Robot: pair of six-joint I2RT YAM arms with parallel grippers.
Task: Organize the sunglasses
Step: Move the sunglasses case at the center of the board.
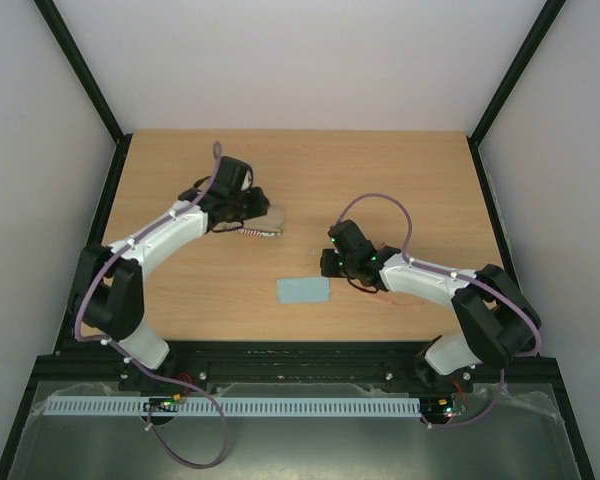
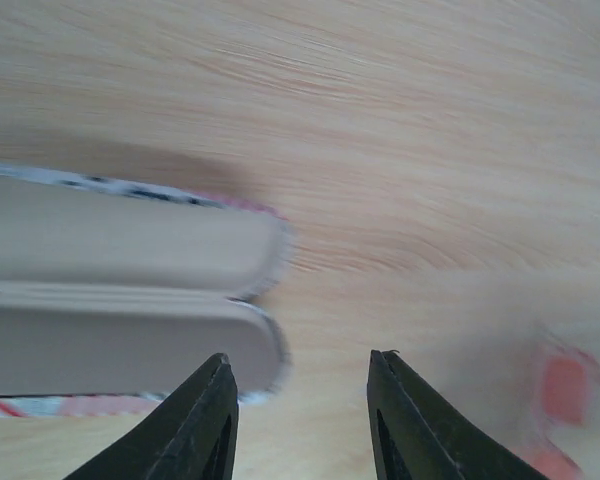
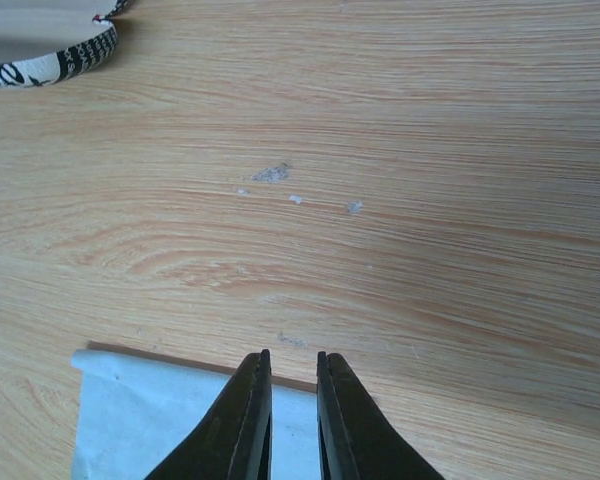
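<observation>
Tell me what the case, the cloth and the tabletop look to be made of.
The case: printed, fabric-like cover outside and a smooth matte beige lining, probably over a stiff shell. The cloth: thin pale blue fabric, matte, lying flat. The tabletop: light wood or wood-look laminate, with visible grain.

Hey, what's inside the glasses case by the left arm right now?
The case lies open. The left wrist view shows only bare beige lining in both halves, with nothing resting on it. Its far end runs out of frame, and from above the left arm covers much of it.
</observation>
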